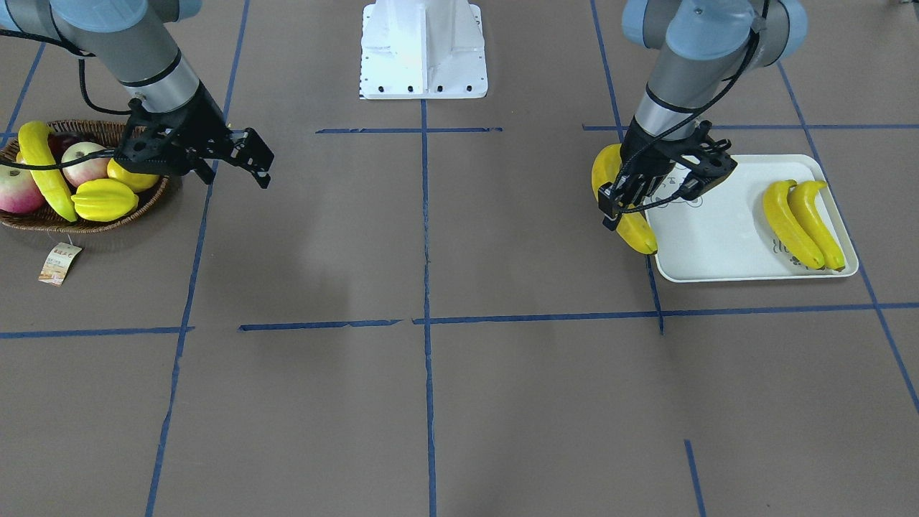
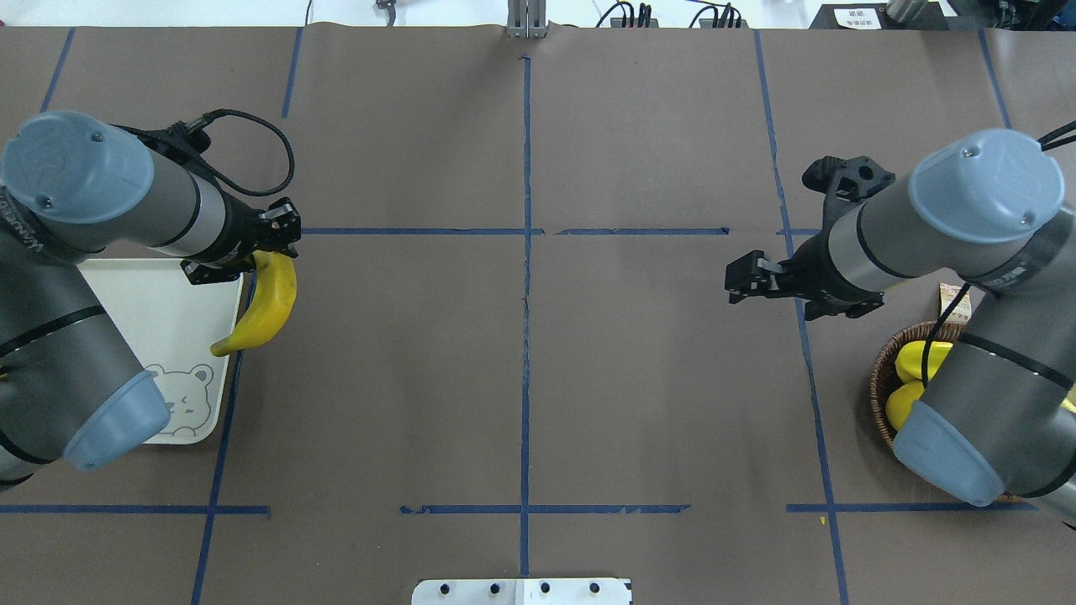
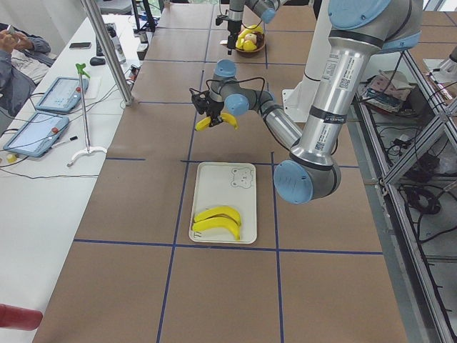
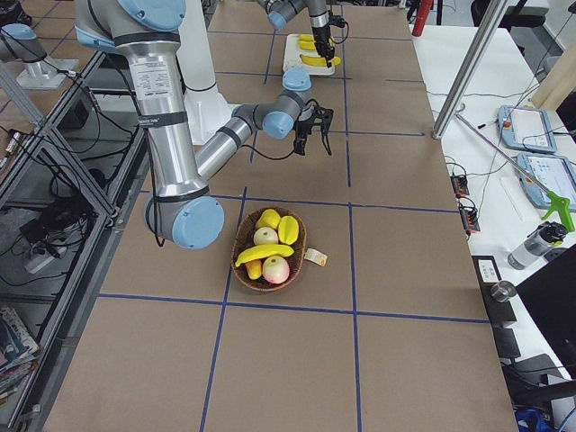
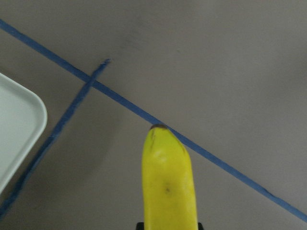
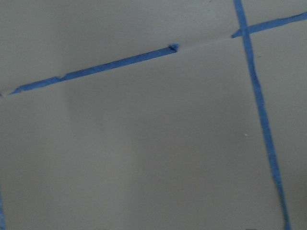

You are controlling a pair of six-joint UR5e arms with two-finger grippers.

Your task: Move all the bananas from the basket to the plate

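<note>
Currently four bananas counted: two lie side by side on the plate; one is clamped in the left end effector, hanging above the table just beside the plate's edge; one lies in the basket. Basket also holds two apples, one starfruit and one lemon. Right end effector: fingers spread, empty, above the table near the basket.
</note>
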